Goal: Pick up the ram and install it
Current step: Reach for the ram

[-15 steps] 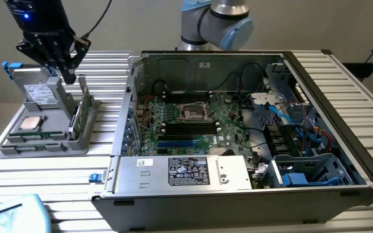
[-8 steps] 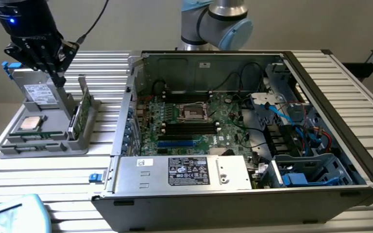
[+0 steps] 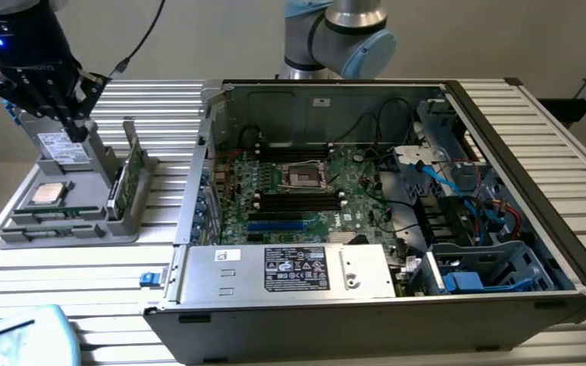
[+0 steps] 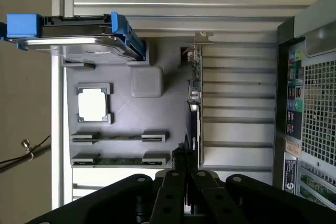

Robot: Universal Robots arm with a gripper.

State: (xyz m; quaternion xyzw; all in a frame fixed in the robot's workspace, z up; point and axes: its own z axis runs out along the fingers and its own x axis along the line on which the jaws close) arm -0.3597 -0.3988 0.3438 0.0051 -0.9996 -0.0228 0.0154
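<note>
The ram (image 4: pixel 118 160) is a thin green stick lying in the outer slot of the grey parts tray (image 4: pixel 157 56), between two grey end clips. In the exterior view the ram (image 3: pixel 54 219) lies along the tray's near edge. My gripper (image 4: pixel 182 162) hangs above the tray, off the ram's end and beside an upright expansion card (image 4: pixel 194 108). Its fingers are pressed together, shut on nothing. In the exterior view my gripper (image 3: pixel 72 122) is high over the tray's far end, at that view's left.
On the tray (image 3: pixel 13 235) are a square silver processor (image 3: pixel 49 194), a hard drive with blue rails (image 4: pixel 73 35) and the upright card (image 3: pixel 125 171). The open computer case (image 3: pixel 537 137) stands at the exterior view's right, motherboard sockets (image 3: pixel 295 200) exposed. A blue object (image 3: pixel 18 335) lies near the front left.
</note>
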